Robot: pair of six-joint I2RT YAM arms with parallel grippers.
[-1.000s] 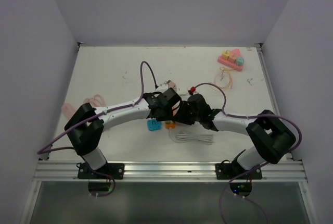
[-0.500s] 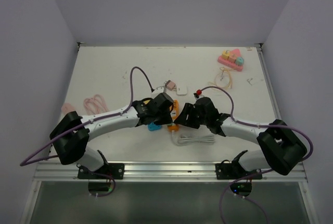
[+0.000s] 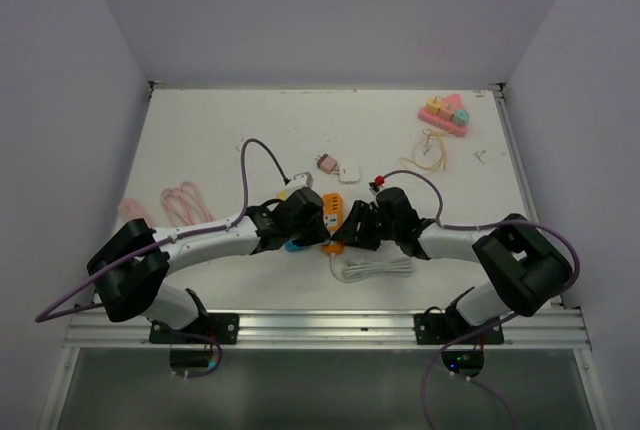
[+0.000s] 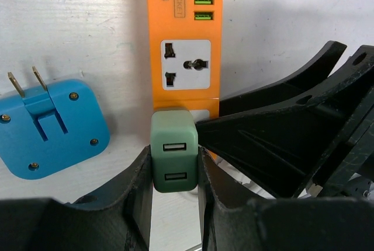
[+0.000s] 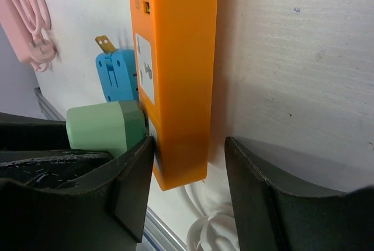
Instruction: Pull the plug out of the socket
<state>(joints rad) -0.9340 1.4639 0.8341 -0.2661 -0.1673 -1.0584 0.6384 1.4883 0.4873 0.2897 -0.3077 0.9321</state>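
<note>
**Left fingers** [image 4: 139, 181]: closed tight on the green USB plug [image 4: 174, 159], one finger pressed to each side of it.

**Green USB plug:** lower centre of the left wrist view. It is seated in the end outlet of the orange socket strip [image 4: 182, 41], not yet out.

**Right fingers** [image 5: 257, 204]: parted, astride the end of the orange socket strip. The left-hand finger sits against the strip's edge just below the plug. A strip of bare counter [image 3: 220, 130] shows between the other finger and the strip, so nothing is gripped.

**Change from a second ago, top view:** both wrists now sit lower in the frame. They meet at the strip, and a longer run of orange shows between them. The pink-and-white plug [image 3: 325, 164] and the white adapter [image 3: 349, 172], upper centre, are now uncovered.

**Blue adapter** [image 4: 52, 128]: lies loose on the counter left of the strip, prongs out, touching nothing.

**Pink toy board** [image 3: 445, 115]: upper right, carrying coloured blocks.

**Pink cable coil** [image 3: 183, 195]: left of the frame.

**White cable coil** [image 3: 375, 267]: just below the right wrist.
</note>
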